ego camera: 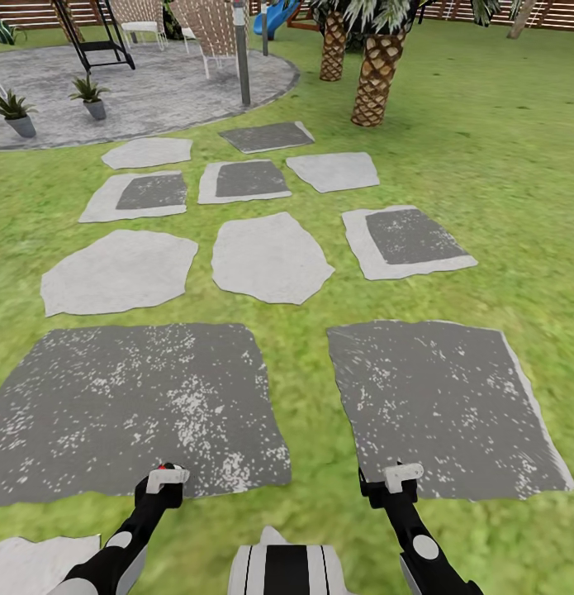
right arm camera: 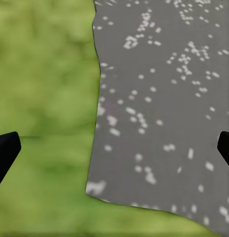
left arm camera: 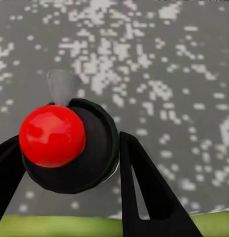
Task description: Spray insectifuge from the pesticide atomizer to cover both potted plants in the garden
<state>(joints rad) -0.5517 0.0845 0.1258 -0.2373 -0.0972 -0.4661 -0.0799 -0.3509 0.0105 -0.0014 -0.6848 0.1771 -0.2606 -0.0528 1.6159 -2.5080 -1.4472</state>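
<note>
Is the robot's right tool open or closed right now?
Open: the right tool has its black fingertips far apart, with grass and a paving stone showing between them.

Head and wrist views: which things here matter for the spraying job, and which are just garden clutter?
Job: pesticide atomizer in the left gripper jaws; two potted plants on the patio.
Lying about: stepping stones, palm trunks, chairs, pole.
</note>
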